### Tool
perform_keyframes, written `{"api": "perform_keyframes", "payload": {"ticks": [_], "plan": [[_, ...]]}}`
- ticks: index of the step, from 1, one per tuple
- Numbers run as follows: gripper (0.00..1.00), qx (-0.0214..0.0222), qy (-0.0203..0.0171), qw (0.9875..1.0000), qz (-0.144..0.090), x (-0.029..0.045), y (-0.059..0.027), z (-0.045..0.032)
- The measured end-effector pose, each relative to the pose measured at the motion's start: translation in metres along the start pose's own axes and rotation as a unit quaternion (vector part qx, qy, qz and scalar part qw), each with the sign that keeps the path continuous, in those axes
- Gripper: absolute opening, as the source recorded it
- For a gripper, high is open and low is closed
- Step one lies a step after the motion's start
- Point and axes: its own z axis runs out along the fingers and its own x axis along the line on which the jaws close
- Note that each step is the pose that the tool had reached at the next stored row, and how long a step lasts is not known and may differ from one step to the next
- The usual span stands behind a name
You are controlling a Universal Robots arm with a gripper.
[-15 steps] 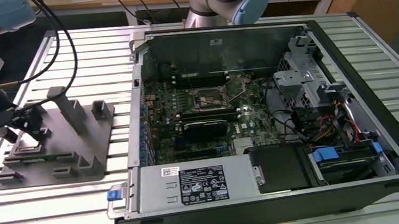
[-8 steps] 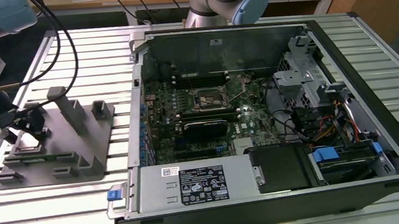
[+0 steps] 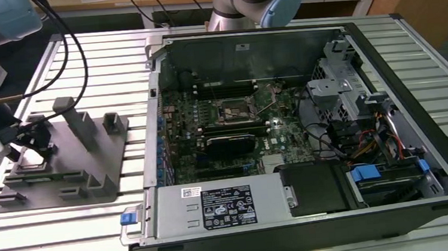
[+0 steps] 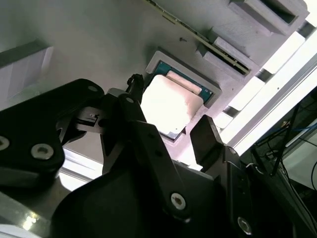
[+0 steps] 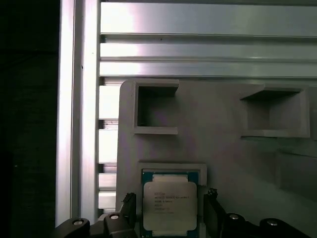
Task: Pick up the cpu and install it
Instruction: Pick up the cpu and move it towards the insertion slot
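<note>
While the cpu [image 5: 170, 201] lies recessed in the grey fixture tray [image 5: 218, 148], the claw [image 5: 170, 210] straddles it, spread wide and holding nothing, and the exterior view shows a computer case [image 3: 250, 51] beside the tray.

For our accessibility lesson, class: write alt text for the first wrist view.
A silver-topped chip lies in a recess of a grey tray, with the robot's open hand straddling it, one finger on each side. A slatted metal table lies beyond.

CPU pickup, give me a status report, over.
Gripper open, straddling the cpu. Chip seated in grey fixture tray pocket, ungripped. No obstruction seen around it.
</note>
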Motion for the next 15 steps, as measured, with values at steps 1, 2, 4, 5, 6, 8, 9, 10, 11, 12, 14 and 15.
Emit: {"api": "perform_keyframes", "payload": {"ticks": [1,2,4,5,6,8,9,10,11,12,14,15], "plan": [[0.65,0.0,0.0,1.0,0.0,0.0002,0.0008,0.0005],[0.65,0.0,0.0,1.0,0.0,0.0002,0.0017,0.0009],[0.65,-0.0001,-0.0001,1.0,0.0,0.0003,0.0028,0.0018],[0.65,-0.0001,-0.0001,1.0,0.0,0.0002,0.0028,0.0027],[0.65,-0.0001,-0.0001,1.0,-0.001,0.0003,0.0029,0.0035],[0.65,0.0,0.0,1.0,-0.001,0.0005,0.0032,0.0045],[0.65,0.0,0.0001,1.0,-0.001,0.0005,0.0032,0.0045],[0.65,0.0,0.0001,1.0,-0.001,0.0005,0.0033,0.0046],[0.65,0.0,0.0,1.0,-0.001,0.0004,0.0033,0.0047],[0.65,-0.0001,-0.0001,1.0,-0.001,0.0005,0.0033,0.0048],[0.65,-0.0001,0.0,1.0,-0.001,0.0005,0.0033,0.0048],[0.65,-0.0001,0.0,1.0,-0.001,0.0005,0.0033,0.0048]]}}
